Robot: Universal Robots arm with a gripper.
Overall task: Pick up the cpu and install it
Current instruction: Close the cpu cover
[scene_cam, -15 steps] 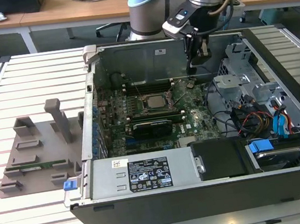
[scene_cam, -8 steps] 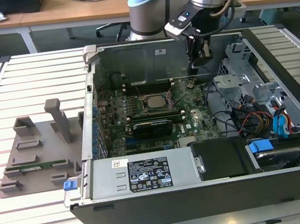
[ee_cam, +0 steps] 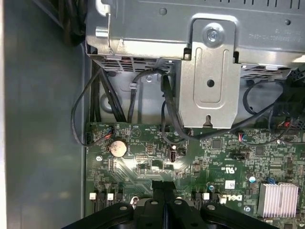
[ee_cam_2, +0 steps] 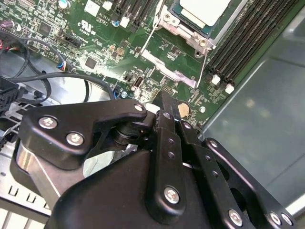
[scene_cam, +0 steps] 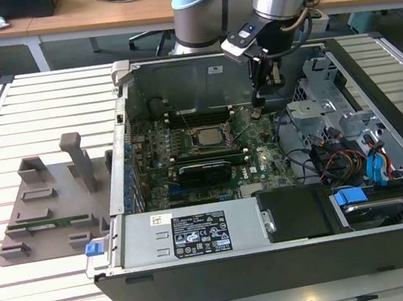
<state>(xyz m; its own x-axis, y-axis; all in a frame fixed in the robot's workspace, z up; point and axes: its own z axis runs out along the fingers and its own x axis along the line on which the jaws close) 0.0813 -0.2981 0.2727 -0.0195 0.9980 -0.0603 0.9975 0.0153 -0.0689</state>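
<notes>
The cpu [scene_cam: 206, 136] is seen as a small flat square chip with a silver-grey metal top plate and a thin darker rim. It is laid flat, top plate upward, inside the black-framed socket [scene_cam: 188, 142] on the green motherboard [scene_cam: 264, 163]. It is placed near the middle of the board, well away from its edges and corners, and its sides are set square to the socket frame. Long memory slots [scene_cam: 197, 115] are ranged just beside the socket. In the second wrist view the cpu [ee_cam_2: 204, 9] is shown as a pale bright plate seated level within the metal socket frame.
</notes>
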